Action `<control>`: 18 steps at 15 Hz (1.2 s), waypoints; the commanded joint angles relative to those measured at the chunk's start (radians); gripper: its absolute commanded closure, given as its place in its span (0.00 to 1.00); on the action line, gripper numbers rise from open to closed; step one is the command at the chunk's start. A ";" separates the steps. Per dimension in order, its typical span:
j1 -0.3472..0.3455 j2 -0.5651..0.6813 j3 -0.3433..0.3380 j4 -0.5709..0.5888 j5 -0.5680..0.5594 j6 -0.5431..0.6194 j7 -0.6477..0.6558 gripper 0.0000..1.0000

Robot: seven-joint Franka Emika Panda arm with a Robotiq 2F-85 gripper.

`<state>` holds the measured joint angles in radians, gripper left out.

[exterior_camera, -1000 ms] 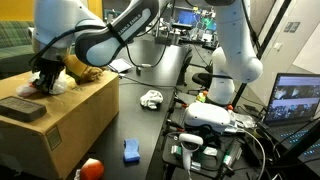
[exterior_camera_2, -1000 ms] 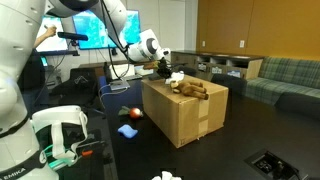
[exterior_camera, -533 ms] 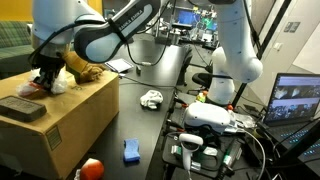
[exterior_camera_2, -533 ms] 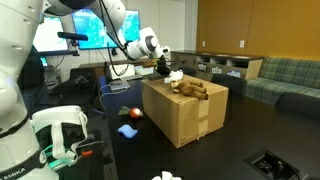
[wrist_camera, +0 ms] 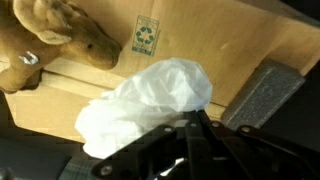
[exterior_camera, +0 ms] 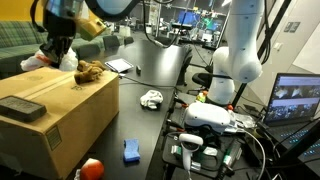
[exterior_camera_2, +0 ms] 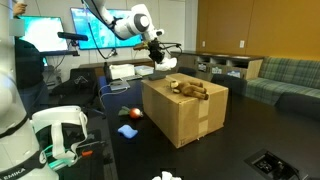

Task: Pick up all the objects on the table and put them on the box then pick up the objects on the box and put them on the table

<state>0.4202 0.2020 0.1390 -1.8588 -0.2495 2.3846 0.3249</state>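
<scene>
above the cardboard box point(exterior_camera: 70, 110), in an exterior view, the gripper point(exterior_camera: 55, 55) hangs clear of the box top with a white crumpled bag point(exterior_camera: 64, 63) pinched between its fingers. the wrist view shows this most plainly: the dark fingers point(wrist_camera: 205, 140) close in on the lower edge of the bag point(wrist_camera: 150, 105), which bulges out in front of them, with the box top and its green recycling mark point(wrist_camera: 147, 33) behind it. the bag touches neither the box nor the table.

a brown plush toy point(exterior_camera: 90, 70) lies on the box top near the far edge, and it also shows in the wrist view's upper corner point(wrist_camera: 50, 40). a dark grey block point(exterior_camera: 22, 107) lies flat on the box top, well apart from the toy.

on the black table point(exterior_camera: 150, 130) beside the box lie a small white object point(exterior_camera: 152, 99), a blue object point(exterior_camera: 131, 150) and a red ball point(exterior_camera: 92, 167) near the foot of the box. the shape of the small white object is too small to make out
</scene>
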 commanded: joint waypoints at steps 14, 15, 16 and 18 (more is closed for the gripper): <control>-0.178 -0.290 0.065 -0.668 0.407 -0.033 -0.285 0.99; -0.183 -0.262 0.064 -0.686 0.398 0.016 -0.272 0.99; -0.185 -0.207 0.073 -0.725 0.359 0.128 -0.231 0.99; -0.192 -0.114 0.066 -0.753 0.285 0.273 -0.152 0.99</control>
<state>0.2505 -0.0291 0.1993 -2.5784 0.1212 2.4751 0.0807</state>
